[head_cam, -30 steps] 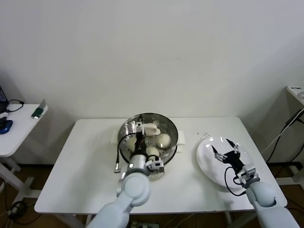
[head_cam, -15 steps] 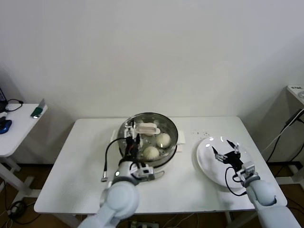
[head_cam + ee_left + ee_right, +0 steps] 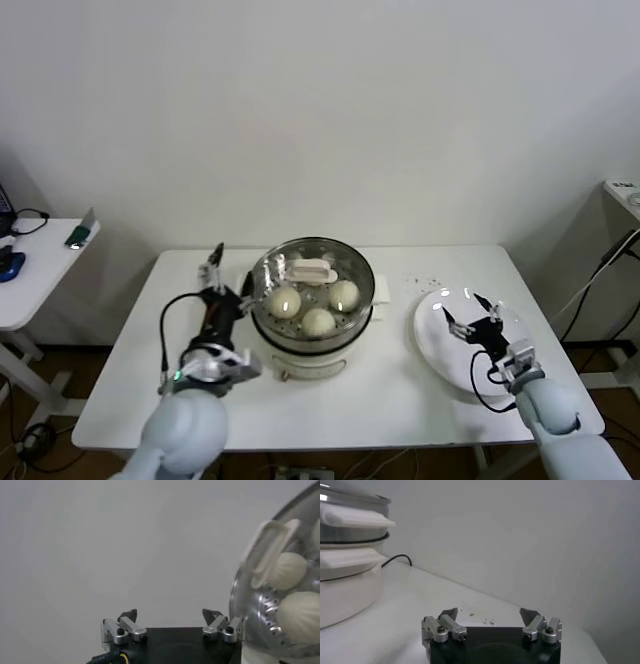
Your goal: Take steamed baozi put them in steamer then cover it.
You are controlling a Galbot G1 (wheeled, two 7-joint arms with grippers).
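Left end effector (image 3: pixel 214 281) raised, fingers spread, empty, at 9 o'clock of the steamer (image 3: pixel 312 305). Cover (image 3: pixel 312 277) seated on steamer; three baozi (image 3: pixel 318 321) visible inside. Right end effector (image 3: pixel 474 314) released, over the white plate (image 3: pixel 432 345), steamer at its 9 o'clock.

A white table (image 3: pixel 420 400) stands against a plain white wall (image 3: pixel 350 110). On its right part lies a round white plate (image 3: pixel 440 345), glossy. Small dark crumbs (image 3: pixel 425 281) are scattered on the tabletop just behind the plate. To the far left stands a second white table (image 3: pixel 40 270), with a dark cable (image 3: pixel 30 218) and a small green-edged object (image 3: pixel 80 233) on it. At the far right edge part of a white shelf (image 3: pixel 622 195) shows, with cables (image 3: pixel 600 275) hanging below it.
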